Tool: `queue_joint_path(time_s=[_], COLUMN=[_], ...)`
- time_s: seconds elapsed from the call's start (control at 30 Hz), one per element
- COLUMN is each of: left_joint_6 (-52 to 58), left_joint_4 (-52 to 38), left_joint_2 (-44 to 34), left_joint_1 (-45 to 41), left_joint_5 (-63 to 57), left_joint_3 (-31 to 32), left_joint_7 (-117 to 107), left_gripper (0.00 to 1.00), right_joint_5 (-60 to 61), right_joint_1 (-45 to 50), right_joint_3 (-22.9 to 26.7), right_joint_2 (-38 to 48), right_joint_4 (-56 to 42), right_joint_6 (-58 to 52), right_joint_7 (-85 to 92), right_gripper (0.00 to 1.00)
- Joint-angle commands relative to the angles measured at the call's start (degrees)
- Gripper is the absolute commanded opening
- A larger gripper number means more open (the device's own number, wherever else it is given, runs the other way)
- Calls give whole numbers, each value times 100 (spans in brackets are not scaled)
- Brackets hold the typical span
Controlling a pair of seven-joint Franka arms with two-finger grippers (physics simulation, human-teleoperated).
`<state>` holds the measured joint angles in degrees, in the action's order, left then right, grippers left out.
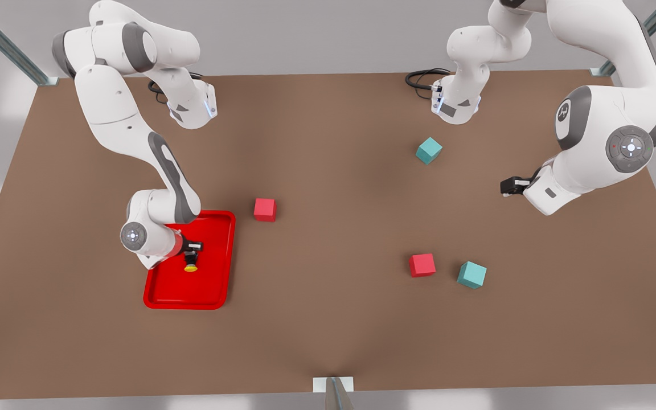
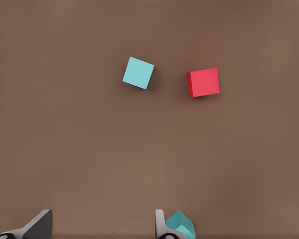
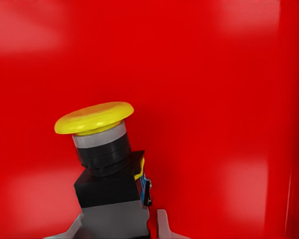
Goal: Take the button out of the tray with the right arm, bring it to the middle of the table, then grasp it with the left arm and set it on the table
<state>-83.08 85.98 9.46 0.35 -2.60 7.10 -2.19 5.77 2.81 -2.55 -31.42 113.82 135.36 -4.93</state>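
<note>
The right hand [image 1: 193,250] is positioned over the tray [image 1: 214,296], which lies on the desk [image 1: 328,330] at the front view's left. The right arm reaches down into the tray because the button [image 1: 191,263] is stored there.

In the right wrist view, the button [image 3: 107,164] sits between the two fingers [image 3: 162,226], its grey-black body flanked on both sides and its yellow cap pointing away from the hand. The fingers are still apart around the body and do not yet hold the button. Whether the button is raised clear of the tray floor cannot be determined.

The left hand [image 1: 510,186] hangs above the desk at the front view's right and waits. Its fingers [image 2: 37,226] stand wide apart and hold nothing. It is probably parked there to stay clear until the handover.

A teal cube [image 2: 138,72] and a red cube [image 2: 204,82] lie on the desk in the left wrist view, near each other but apart.
</note>
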Motion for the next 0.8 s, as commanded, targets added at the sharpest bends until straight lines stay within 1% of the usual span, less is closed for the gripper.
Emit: queue_joint_path(time_s=[0.0,0.07,0.1,0.5,0.63,0.77], left_joint_6=[2,2,2,2,2,2], left_joint_4=[-3,-3,-3,-3,-3,-3], left_joint_2=[-6,-6,-6,-6,-6,-6], left_joint_1=[0,0,0,0,0,0], left_joint_5=[-3,-3,-3,6,6,6], left_joint_3=[2,2,2,2,2,2], left_joint_7=[0,0,0,0,0,0], left_gripper=[100,100,100,100,100,100], right_joint_5=[-23,-23,-23,-32,-50,-58], right_joint_1=[1,1,1,53,53,71], right_joint_3=[0,9,9,26,44,44], right_joint_2=[31,31,31,13,22,4], right_joint_4=[-18,-18,-18,-36,-36,-71], right_joint_6=[-36,-27,-27,43,43,43], right_joint_7=[722,722,687,502,511,502], right_gripper=[59,59,57,57,54,53])
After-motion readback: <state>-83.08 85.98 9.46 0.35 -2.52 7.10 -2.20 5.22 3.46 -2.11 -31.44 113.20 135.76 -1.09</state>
